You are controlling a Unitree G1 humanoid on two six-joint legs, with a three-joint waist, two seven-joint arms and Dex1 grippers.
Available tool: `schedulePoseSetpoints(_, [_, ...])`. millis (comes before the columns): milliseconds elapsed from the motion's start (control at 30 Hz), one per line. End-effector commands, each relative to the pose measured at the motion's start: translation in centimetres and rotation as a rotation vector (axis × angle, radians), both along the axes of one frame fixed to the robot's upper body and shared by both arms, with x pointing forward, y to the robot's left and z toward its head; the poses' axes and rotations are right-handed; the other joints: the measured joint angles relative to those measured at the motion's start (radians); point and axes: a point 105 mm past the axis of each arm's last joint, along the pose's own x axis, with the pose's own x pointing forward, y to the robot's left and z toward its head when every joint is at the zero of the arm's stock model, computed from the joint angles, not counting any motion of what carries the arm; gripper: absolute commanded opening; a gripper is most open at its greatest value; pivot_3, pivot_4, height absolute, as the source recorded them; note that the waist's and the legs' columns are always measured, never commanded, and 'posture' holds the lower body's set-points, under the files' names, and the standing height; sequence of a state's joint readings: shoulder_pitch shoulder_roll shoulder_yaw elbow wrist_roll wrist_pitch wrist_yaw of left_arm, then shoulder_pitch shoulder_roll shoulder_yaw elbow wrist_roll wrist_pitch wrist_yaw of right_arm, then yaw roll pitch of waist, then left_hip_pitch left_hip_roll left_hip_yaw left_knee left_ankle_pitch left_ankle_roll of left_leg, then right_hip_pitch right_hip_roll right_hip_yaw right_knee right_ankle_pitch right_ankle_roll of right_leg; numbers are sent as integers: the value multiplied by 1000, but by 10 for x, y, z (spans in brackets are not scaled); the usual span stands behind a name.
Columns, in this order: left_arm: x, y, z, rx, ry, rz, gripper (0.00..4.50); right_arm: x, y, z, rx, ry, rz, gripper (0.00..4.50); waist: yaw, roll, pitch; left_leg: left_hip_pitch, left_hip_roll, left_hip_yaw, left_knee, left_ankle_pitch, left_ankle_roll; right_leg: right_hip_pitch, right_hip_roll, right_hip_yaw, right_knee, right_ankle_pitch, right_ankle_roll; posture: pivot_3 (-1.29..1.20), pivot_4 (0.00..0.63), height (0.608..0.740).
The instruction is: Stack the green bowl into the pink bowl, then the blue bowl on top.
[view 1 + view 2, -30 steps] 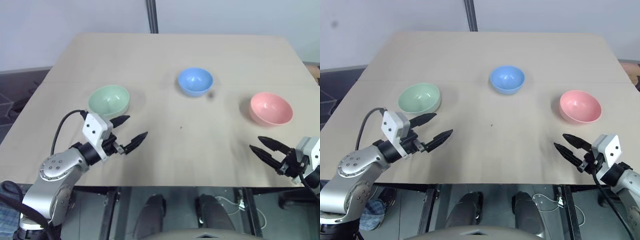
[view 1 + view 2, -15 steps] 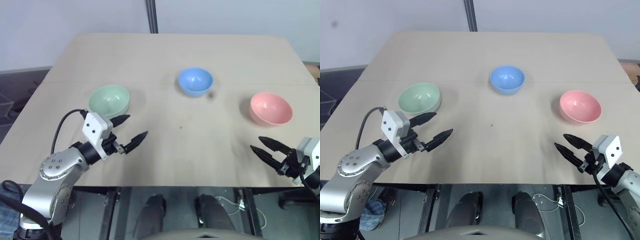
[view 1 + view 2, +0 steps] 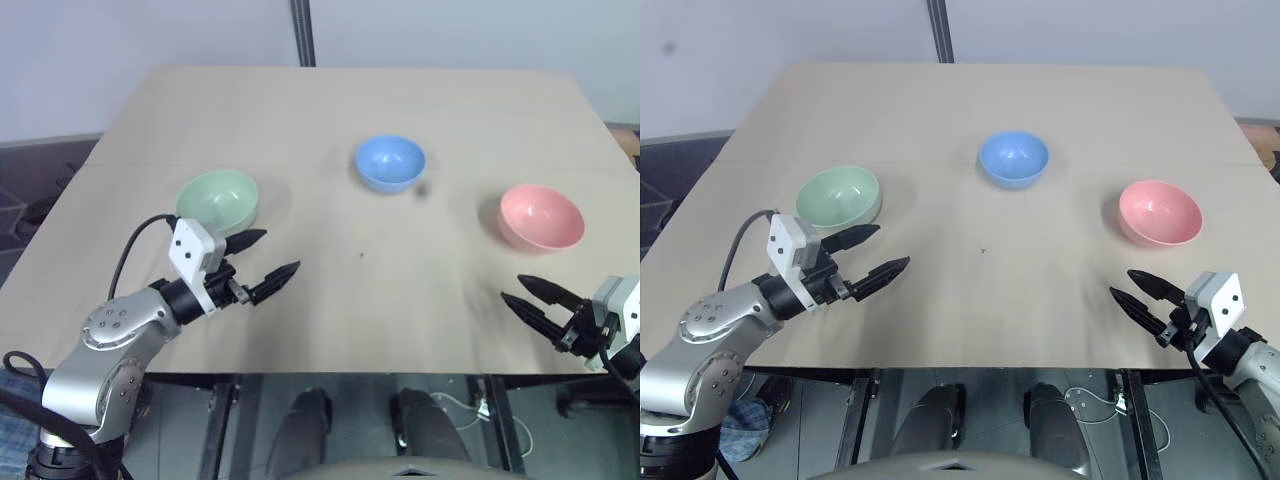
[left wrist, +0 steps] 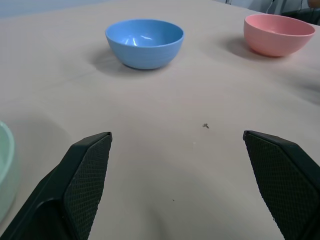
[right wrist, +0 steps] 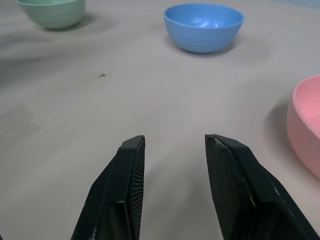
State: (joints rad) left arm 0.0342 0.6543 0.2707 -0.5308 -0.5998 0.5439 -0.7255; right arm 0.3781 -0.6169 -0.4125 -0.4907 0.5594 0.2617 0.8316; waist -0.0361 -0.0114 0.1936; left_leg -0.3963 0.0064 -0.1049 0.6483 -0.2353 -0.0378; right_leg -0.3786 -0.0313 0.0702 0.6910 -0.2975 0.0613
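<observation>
Black fingers of the left gripper (image 3: 268, 254) stand spread wide and hold nothing, hovering over the table (image 3: 330, 100) just beside the green bowl (image 3: 218, 199), which sits at the table's left. One fingertip reaches close to the bowl's near wall but I cannot tell whether it touches. The right gripper (image 3: 528, 300) hangs low near the front right edge with its fingers partly parted, a narrow gap between them, also empty, and the pink bowl (image 3: 541, 215) lies a little beyond it. The blue bowl (image 3: 390, 162) stands farther back, near the middle, well apart from both others.

All three bowls sit upright, and all three look empty. They appear to be thin, smooth plastic: probably light, fairly stiff, unlikely to break, but slick enough to skid away from a sideways push. The curved outer wall offers little purchase, so the rim seems the best place to take hold, one finger inside and one outside. A light bowl may also tip while being pinched at one side, so a firm, level lift would suit. None is stacked yet.
</observation>
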Motion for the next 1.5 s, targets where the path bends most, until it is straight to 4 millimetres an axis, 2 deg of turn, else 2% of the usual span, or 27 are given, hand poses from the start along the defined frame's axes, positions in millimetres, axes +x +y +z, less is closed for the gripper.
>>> schedulePoseSetpoints(33, [-2,0,10,-11,-24,-19,4477,-2,-4,7,-5,-3,-23,2023,1,0,0,0,0,0,0,0,0,0,0,0,0,0,0,0,150,740])
schedulePoseSetpoints(67, [-2,-1,10,-12,-23,-20,4500,-2,-4,6,-8,4,-27,2527,1,0,0,0,0,0,0,0,0,0,0,0,0,0,0,0,150,740])
schedulePoseSetpoints(100, [-2,-1,10,-12,-24,-21,4500,-3,-5,6,-8,9,-31,2659,1,0,0,0,0,0,0,0,0,0,0,0,0,0,0,0,150,740])
schedulePoseSetpoints(167, [-2,0,11,0,-40,-17,4500,-2,-4,7,-3,9,-31,3486,1,0,0,0,0,0,0,0,0,0,0,0,0,0,0,0,150,740])
schedulePoseSetpoints(200, [-1,0,12,15,-53,-8,4500,-1,-4,8,-3,-3,-37,4048,0,0,0,0,0,0,0,0,0,0,0,0,0,0,0,0,150,740])
schedulePoseSetpoints(233, [-1,-1,12,25,-60,-21,4500,2,-5,10,-7,-16,-43,4368,0,0,0,0,0,0,0,0,0,0,0,0,0,0,0,0,150,740])
schedulePoseSetpoints(467, [-6,-8,24,17,-92,-117,4500,2,-5,4,-40,25,-28,4368,2,0,0,-1,0,0,0,0,0,0,0,0,-1,0,0,0,150,740])
schedulePoseSetpoints(600, [-10,-12,37,-18,-120,-173,4500,5,-9,0,-62,38,-50,4368,2,0,0,-1,0,0,-1,0,0,0,0,0,-2,0,0,0,150,740])
schedulePoseSetpoints(900, [-14,-15,48,-54,-151,-202,4500,10,-14,2,-93,25,-66,4368,1,0,0,-1,0,0,-1,0,0,0,0,0,-2,0,0,0,150,740])
schedulePoseSetpoints(1133, [-17,-15,50,-73,-161,-210,4500,29,-18,23,-155,-47,-80,4368,-1,0,0,0,0,1,-1,0,0,0,0,0,-2,0,0,0,150,740])
schedulePoseSetpoints(1300, [-23,-16,57,-105,-178,-255,4500,50,-33,35,-261,-51,-136,4368,0,0,0,-1,0,1,-1,0,0,0,0,0,-3,0,0,0,150,740])
schedulePoseSetpoints(1500, [-28,-18,56,-103,-162,-299,4500,75,-30,44,-385,-29,-154,4368,-3,0,1,-1,0,1,-1,0,0,0,0,1,-3,0,0,0,150,740])
